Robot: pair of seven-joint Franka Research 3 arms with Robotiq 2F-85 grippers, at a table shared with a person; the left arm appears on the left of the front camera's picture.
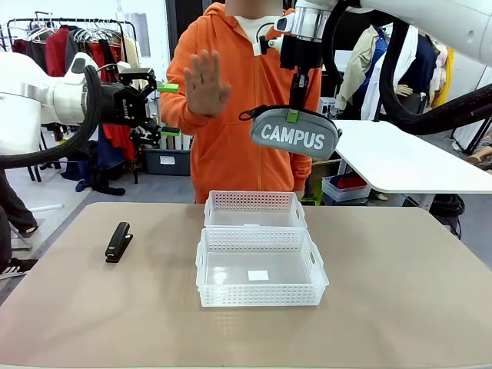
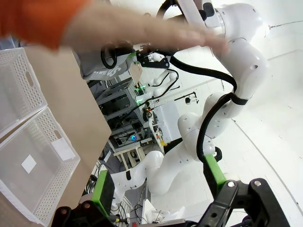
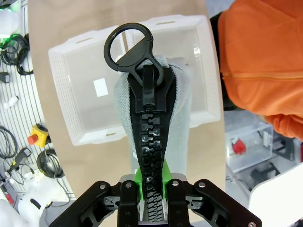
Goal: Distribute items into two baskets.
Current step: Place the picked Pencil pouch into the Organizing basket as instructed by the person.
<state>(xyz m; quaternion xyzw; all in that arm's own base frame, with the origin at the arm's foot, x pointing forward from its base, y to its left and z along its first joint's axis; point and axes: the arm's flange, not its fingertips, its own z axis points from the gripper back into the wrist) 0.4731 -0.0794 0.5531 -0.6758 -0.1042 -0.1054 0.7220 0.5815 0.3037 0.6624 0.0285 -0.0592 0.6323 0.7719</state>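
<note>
beige table [image 1: 400,307], clothes rack [image 1: 77,34] behind. two lattice baskets mid-table, touching end to end: near basket [image 1: 261,296] with a white label [image 1: 258,275] inside, far basket [image 1: 255,201] behind it. black stapler [image 1: 118,242] lies flat left of them, well apart. right gripper [image 1: 293,115] clamped on the zip edge of the grey campus pouch [image 1: 296,134], hanging above the far basket. left gripper [image 1: 165,110] up at left, jaws apart, nothing in them. person's hand [image 1: 206,83] raised, palm out, between the grippers.
</note>
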